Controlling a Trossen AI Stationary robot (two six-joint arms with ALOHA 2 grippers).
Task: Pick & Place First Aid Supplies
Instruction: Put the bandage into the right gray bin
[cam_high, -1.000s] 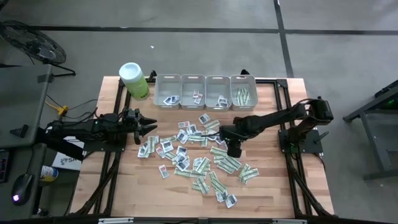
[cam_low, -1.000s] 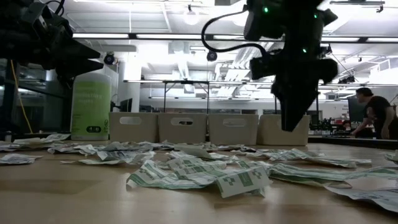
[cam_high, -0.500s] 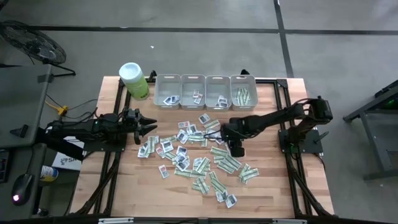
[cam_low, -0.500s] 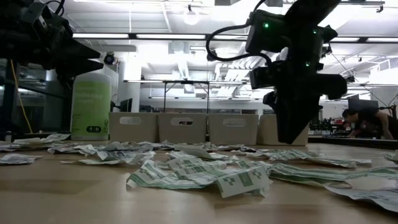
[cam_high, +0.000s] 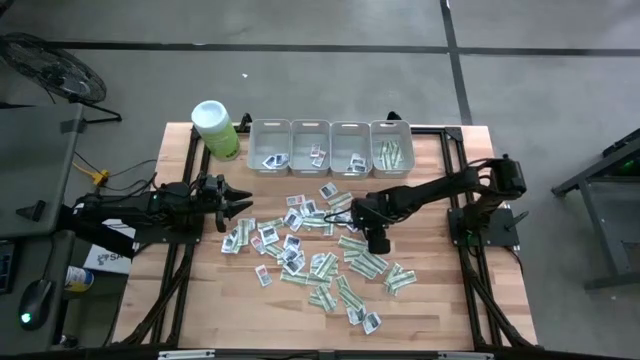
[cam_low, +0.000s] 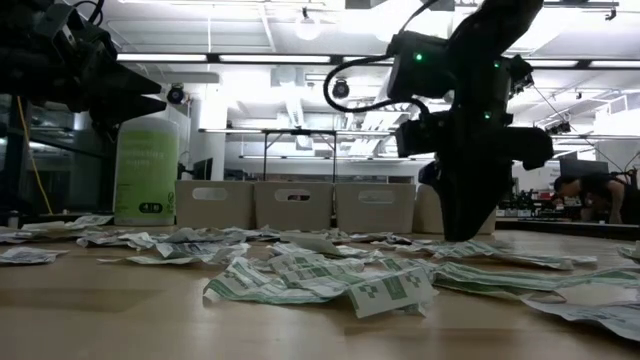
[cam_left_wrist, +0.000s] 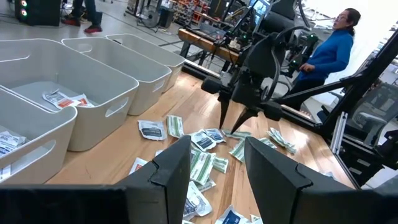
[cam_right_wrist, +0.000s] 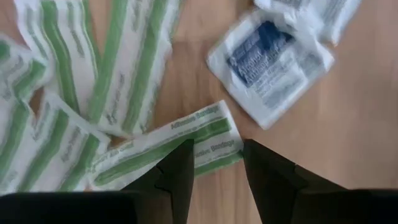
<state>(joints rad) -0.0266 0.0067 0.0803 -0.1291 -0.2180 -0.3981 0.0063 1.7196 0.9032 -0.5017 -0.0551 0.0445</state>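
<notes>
Dozens of small flat packets (cam_high: 310, 250) lie scattered on the wooden table, squarish white ones and longer green-and-white strips. My right gripper (cam_high: 377, 243) points down at the pile's right part, its tips low over the table (cam_low: 462, 232). In the right wrist view it is open (cam_right_wrist: 214, 158), with one end of a green-and-white strip (cam_right_wrist: 161, 149) between its fingers. A white packet with blue print (cam_right_wrist: 270, 62) lies just beyond. My left gripper (cam_high: 238, 205) hovers open (cam_left_wrist: 214, 168) above the table's left side, pointing at the pile. My right gripper comes from above, pointing down, with its open fingers (cam_right_wrist: 180, 165) standing across the strip's end (cam_right_wrist: 214, 134), which lies flat on the table. Whether the fingers touch it, I cannot tell.
Four grey bins (cam_high: 330, 145) stand in a row at the far edge, each with a few packets inside. A lime-green canister with a white lid (cam_high: 215, 128) stands left of them. A person (cam_low: 590, 195) is in the room behind. Bare wood lies near the table's near edge (cam_high: 220, 315).
My right gripper has come down toward the packets, from a little way above the table to just over a green-and-white strip, tipping a little as it sank. The left arm has kept still, and the packets have not moved.
</notes>
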